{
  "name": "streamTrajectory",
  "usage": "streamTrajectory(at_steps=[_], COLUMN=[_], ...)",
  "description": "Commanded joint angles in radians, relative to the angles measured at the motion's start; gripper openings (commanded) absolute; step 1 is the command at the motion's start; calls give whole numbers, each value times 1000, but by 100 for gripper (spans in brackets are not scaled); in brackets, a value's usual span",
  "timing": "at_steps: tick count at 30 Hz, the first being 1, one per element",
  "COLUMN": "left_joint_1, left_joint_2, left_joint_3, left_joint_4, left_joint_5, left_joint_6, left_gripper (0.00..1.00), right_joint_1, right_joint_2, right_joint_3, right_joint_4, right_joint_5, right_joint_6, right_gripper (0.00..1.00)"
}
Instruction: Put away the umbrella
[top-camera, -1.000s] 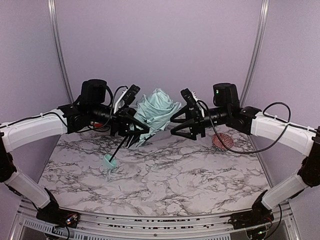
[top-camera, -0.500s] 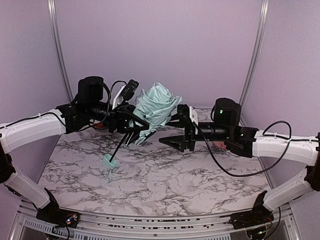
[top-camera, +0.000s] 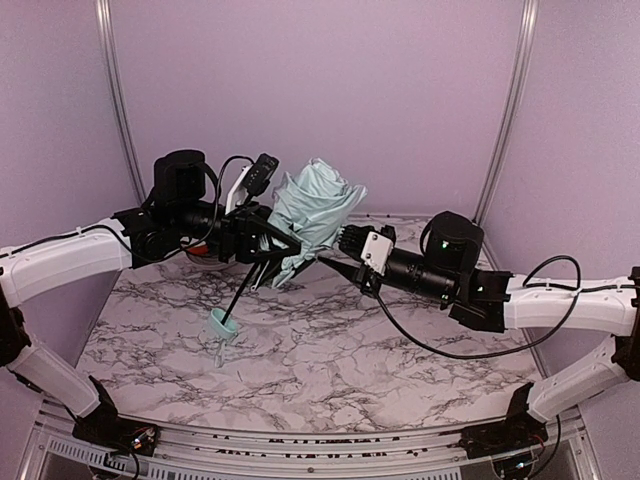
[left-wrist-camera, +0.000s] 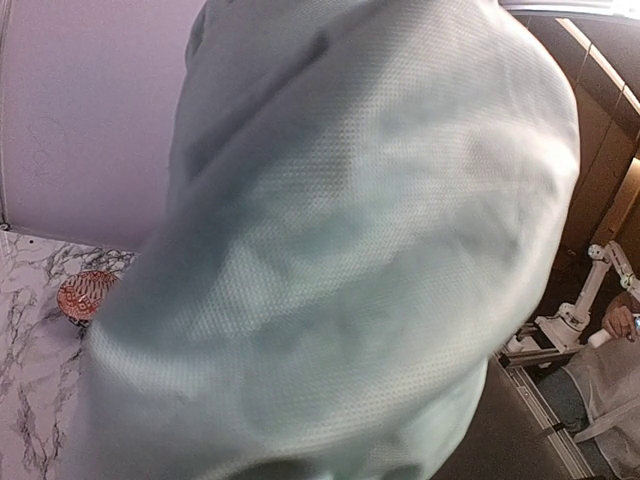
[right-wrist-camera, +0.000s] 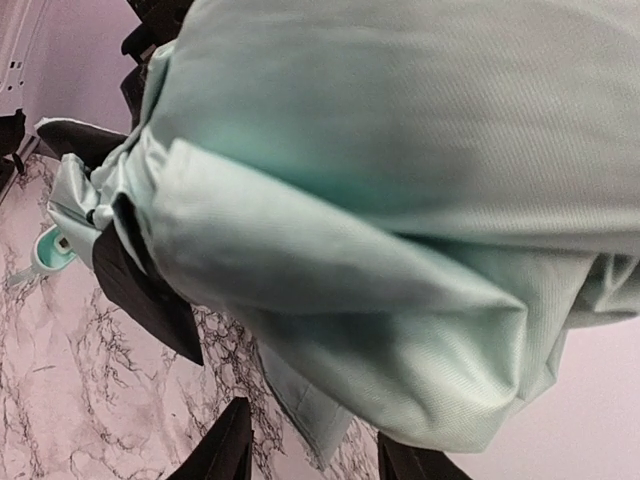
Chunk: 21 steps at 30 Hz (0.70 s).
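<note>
Holding umbrella (top-camera: 312, 212) aloft: left hand (top-camera: 275, 250), narrow grip; right hand (top-camera: 330, 256) just beside it, parted, contact unclear.

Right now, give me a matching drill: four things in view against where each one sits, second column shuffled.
Things:
1. canopy
2. handle
3. pink patterned lump
4. right gripper

Places:
A. lying on the marble table, seen only by the left wrist camera
B. bunched up, the highest of the four
C. fingers apart, just under the pale green cloth
D. at the low end of the black shaft, down near the tabletop

Pairs: 1-B, 2-D, 3-A, 4-C
</note>
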Motion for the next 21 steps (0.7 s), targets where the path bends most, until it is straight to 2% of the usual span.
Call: streamTrajectory(at_steps=[1,5,11,14,16,19,21], left_joint_1=[-5,-6,-8,-8,-8,-7,3], left_joint_2=[-25,-20,-15,-12,-16,-22,-16], left_joint_3=[45,40,41,39,35,18,-1], left_joint_4=[78,79,87,88,90,91,91], left_joint_5=[12,11,8,6,1,-35,-108], left_joint_6=[-13,-24,-32,-38,-39,-45,-77], left_gripper=[0,0,0,0,0,0,0], right_joint_1=[8,9,11,13,12,11,7], right_joint_2=[6,11,30,37,33,16,12], right_joint_3=[35,50,65,77,78,74,76], right_joint_4=[35,6,-9,-20,-29,-72,-131], right_joint_5=[51,32,5,4,7,9,20], right_joint_6=[-58,-60,-48,-35,-24,1,50], right_gripper=[39,36,22,12,0,0,0])
